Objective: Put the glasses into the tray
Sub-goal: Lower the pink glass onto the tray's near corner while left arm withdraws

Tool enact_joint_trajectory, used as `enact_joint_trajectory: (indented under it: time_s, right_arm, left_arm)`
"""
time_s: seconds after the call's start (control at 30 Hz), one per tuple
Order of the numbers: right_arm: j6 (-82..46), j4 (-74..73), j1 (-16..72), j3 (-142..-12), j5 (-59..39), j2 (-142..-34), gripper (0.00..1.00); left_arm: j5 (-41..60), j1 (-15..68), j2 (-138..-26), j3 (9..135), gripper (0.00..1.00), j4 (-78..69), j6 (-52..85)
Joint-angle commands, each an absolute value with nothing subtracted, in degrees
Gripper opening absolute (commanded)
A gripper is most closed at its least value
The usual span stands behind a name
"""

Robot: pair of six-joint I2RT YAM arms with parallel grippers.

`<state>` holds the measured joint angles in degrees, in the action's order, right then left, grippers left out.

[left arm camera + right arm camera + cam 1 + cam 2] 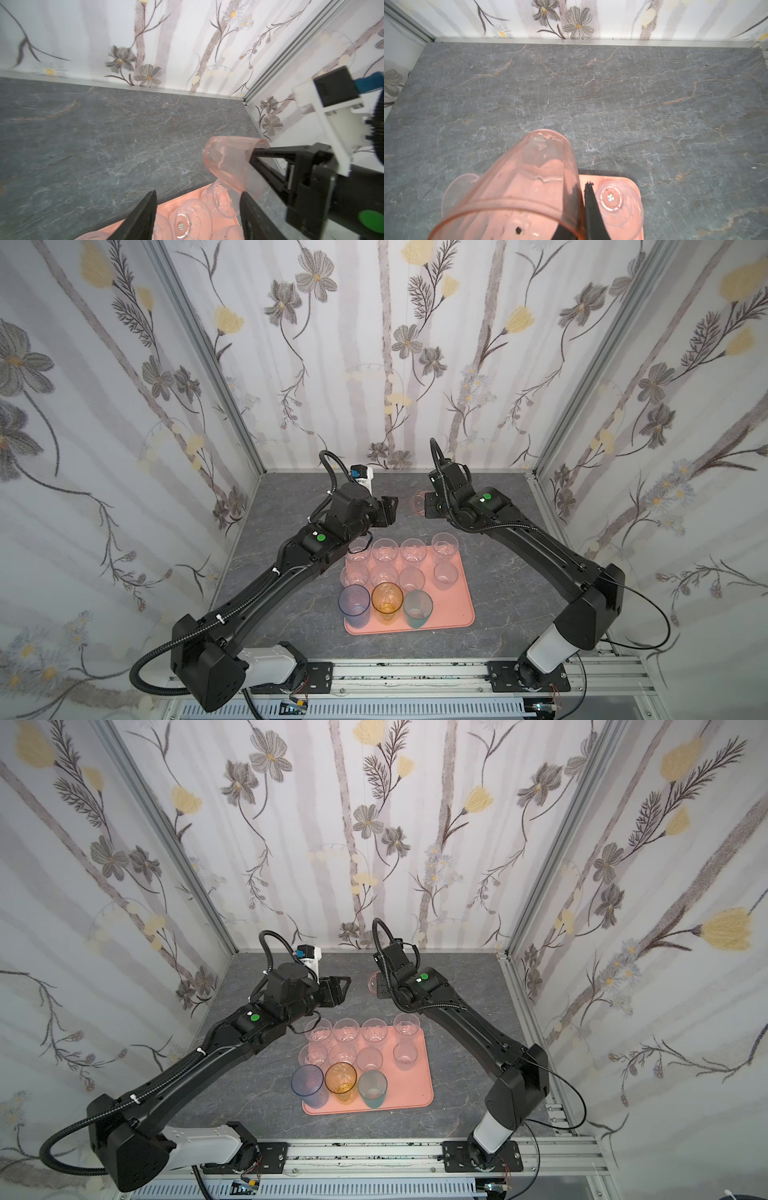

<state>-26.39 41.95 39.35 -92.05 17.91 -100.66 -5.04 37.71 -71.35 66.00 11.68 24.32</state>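
Gripping the pink glass (519,187) by one side of its rim, the right jaws are pressed shut on the thin wall, one finger inside the mouth and one outside. That glass hangs tilted, with its base pointing toward the far edge of the counter (498,614). It is off the tray (457,610), over bare stone just beyond the tray's far edge. In both top views only part of it shows beside the right arm (519,539).

The left jaws stand wide apart with nothing between them, above the counter near the tray's far left corner and apart from the pink glass.

The tray lies by the middle of the counter's near edge. Eleven glasses stand upright on it. Two rows of four clear glasses (385,551) fill the far side. Along the near side a blue glass (354,605), an amber glass (387,602) and a teal glass (417,608) stand side by side.
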Motion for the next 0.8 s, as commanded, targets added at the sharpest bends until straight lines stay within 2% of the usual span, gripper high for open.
enact_joint_trajectory:
  time_s: [0.0, 0.13, 0.27, 0.57, 0.77]
  right_arm:
    - [-23.85, 47.53, 38.88, -89.09, 17.6, -95.81, 0.03]
    - [-23.94, 53.9, 38.0, -81.96, 15.32, -87.55, 0.03]
    - [-26.02, 58.25, 37.51, -73.49, 13.0, -80.25, 0.03]
    - [-31.11, 61.36, 37.67, -58.04, 7.16, -70.39, 0.03]
    - [-33.57, 55.37, 39.34, -52.34, 6.97, -71.94, 0.05]
  left_arm:
    - [-15.29, 37.47, -66.9, 62.37, 0.72, 11.47, 16.78]
    - [-21.94, 36.35, -61.8, 57.26, 0.81, 11.43, 12.45]
    - [-23.2, 33.19, -57.17, 53.24, 0.86, 11.49, 13.12]
    - [-14.88, 24.83, -51.94, 47.17, 0.83, 13.11, 21.03]
    - [-11.23, 22.08, -53.09, 44.91, 0.81, 15.98, 24.57]
